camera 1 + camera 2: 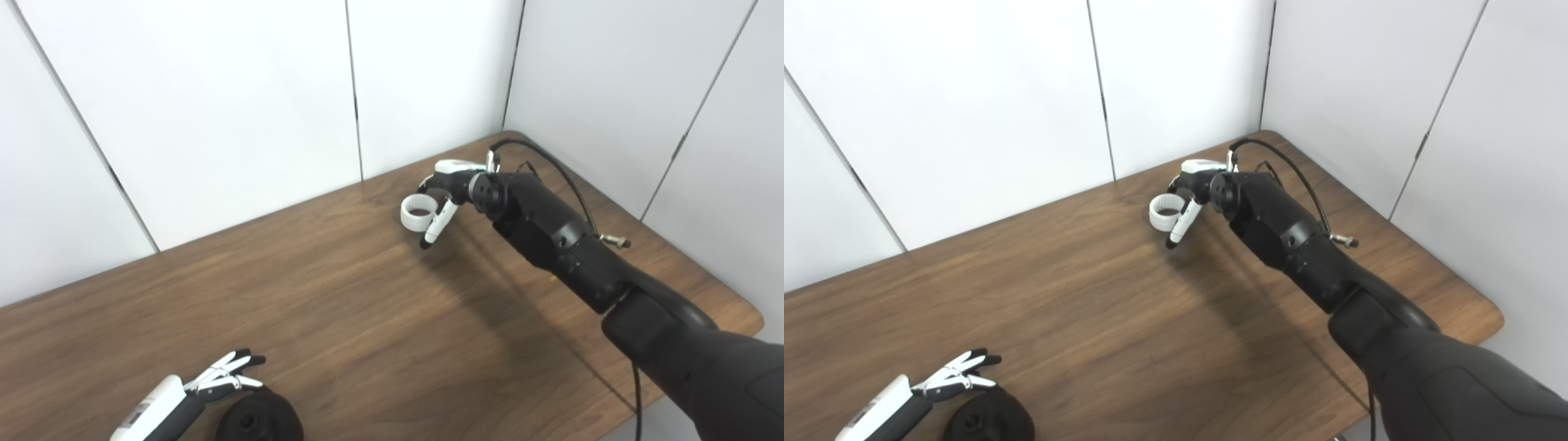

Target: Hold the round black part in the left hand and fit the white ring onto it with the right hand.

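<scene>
The white ring (418, 212) is at the far side of the table, not yet held between the thumb and a finger of my right hand (445, 191); one white finger (438, 224) points down past its right side. I cannot tell whether the ring rests on the wood. The round black part (259, 419) lies at the table's near edge, partly cut off by the picture's bottom. My left hand (211, 383) lies just left of it with its fingers stretched straight out and apart, holding the part.
The wooden table (343, 306) ends in a rounded corner at the right (750, 315). White wall panels (245, 110) close off the far side and the right. A black cable (551, 162) loops over my right forearm.
</scene>
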You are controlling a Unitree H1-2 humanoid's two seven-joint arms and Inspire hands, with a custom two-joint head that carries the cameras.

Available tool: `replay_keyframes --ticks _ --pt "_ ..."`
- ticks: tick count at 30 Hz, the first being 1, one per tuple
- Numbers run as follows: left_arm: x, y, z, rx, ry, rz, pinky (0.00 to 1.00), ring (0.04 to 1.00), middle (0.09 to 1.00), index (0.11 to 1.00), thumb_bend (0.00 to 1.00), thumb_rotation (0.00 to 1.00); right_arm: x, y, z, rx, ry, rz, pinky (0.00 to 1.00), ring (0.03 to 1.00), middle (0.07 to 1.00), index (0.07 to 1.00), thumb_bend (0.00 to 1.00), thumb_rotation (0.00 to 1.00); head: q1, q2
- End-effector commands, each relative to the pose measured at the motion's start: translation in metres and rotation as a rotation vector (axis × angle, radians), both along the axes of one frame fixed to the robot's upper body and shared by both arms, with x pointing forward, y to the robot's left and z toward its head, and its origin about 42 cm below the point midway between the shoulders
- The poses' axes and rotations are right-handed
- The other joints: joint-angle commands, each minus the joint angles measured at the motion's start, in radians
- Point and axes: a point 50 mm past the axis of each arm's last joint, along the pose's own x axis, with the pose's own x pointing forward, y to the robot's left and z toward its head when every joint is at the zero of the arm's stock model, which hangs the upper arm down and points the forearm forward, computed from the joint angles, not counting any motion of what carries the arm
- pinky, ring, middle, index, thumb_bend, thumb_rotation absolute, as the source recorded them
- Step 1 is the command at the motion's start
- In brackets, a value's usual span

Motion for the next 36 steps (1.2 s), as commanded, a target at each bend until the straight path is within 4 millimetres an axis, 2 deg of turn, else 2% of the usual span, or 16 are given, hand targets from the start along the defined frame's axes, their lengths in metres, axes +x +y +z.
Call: replay_keyframes --ticks 1,10,15,36 --pt "-0.002 0.008 -0.005 0.076 0.023 -0.011 0.82 0.977 0.921 0.488 0.52 0.07 0.007 -0.003 0.023 -0.022 -0.089 0.001 0.93 0.939 0.952 0.79 0.89 0.28 -0.001 0.001" --pt "-0.002 0.01 -0.005 0.074 0.024 -0.009 0.81 0.976 0.921 0.488 0.52 0.07 0.006 0.001 0.012 -0.025 -0.167 -0.005 0.88 0.898 0.895 0.652 0.82 0.18 0.004 0.007" --pt "-0.003 0.01 -0.004 0.077 0.02 -0.01 0.81 0.974 0.924 0.488 0.52 0.07 0.006 0.003 0.007 -0.013 -0.191 0.003 0.89 0.883 0.879 0.616 0.79 0.17 0.007 0.011" --pt "-0.006 0.012 -0.001 0.075 0.022 -0.008 0.82 0.977 0.928 0.488 0.52 0.07 0.011 0.02 -0.007 0.034 -0.179 0.009 0.87 0.872 0.873 0.648 0.83 0.21 0.025 0.029"
